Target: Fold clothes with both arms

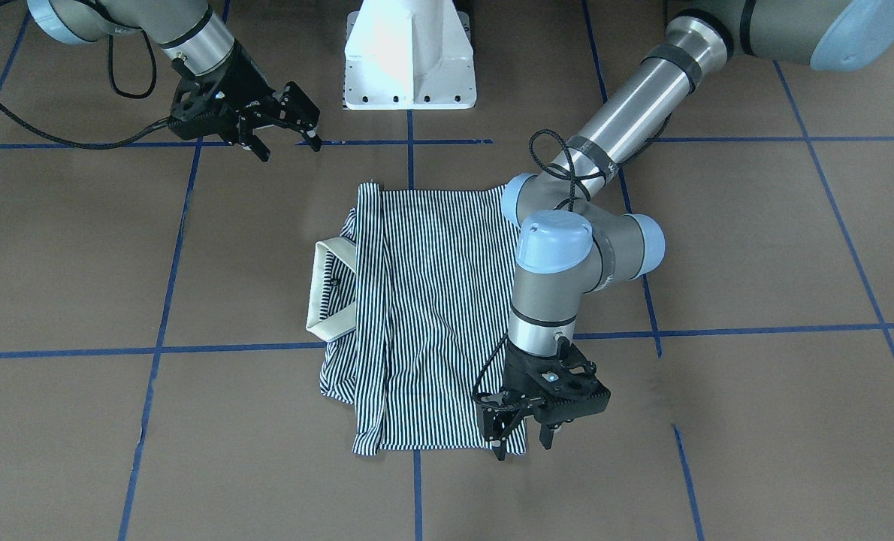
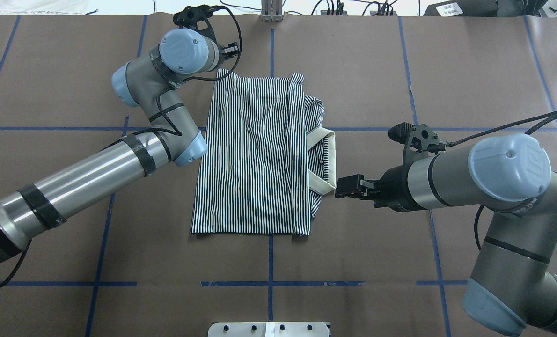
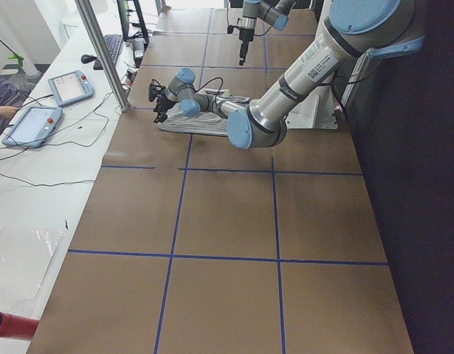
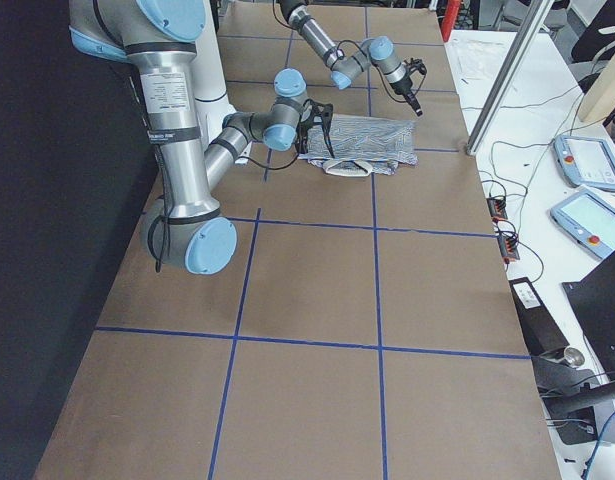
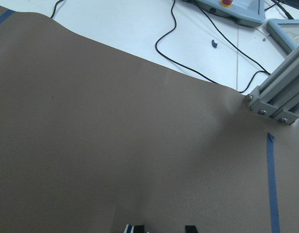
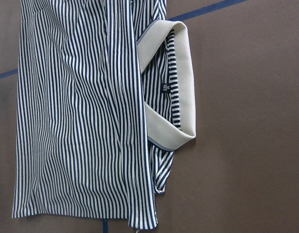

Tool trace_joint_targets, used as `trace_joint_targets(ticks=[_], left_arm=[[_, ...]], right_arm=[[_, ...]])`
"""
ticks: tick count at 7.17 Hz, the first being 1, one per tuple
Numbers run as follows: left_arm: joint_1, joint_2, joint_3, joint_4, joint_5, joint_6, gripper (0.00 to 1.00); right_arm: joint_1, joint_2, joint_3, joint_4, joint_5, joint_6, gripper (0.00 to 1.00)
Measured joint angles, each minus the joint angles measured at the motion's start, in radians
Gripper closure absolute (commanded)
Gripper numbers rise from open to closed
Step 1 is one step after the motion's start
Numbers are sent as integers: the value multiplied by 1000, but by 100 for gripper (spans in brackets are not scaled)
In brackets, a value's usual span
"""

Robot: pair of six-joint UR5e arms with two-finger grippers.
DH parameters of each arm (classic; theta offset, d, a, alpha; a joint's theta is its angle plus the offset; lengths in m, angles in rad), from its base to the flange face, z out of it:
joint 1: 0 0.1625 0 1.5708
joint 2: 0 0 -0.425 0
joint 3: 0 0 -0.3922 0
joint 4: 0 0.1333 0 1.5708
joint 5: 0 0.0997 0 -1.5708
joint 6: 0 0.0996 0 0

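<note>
Striped polo shirt [image 2: 250,154] lies flat mid-table, folded lengthwise into a rough rectangle. Thin navy-white stripes, soft wrinkles. The smooth cream collar [image 2: 331,159] loops out on the robot's right side. Table [image 2: 377,70] is matte brown paper with a blue tape grid [image 2: 269,283]. Left gripper [image 1: 522,448] is at the shirt's far left corner, black fingers apart. Right gripper [image 1: 291,150] hangs above the collar side, clear of the cloth, fingers apart, gripping nothing.
</note>
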Motion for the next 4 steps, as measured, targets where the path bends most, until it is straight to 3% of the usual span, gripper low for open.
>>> trace_joint_targets(ticks=[1,2,4], left_arm=[[-34,17,-33,27,-90,29,0],[-55,67,-129,80,-170,41,0],[-68,230,-481,305,-258,85,0]], right_arm=[[1,31,-10,-70,-6,-61,0],[2,94,-25,-184,-17,-121,0],[-12,242,-103,-372,-73,-191,0]])
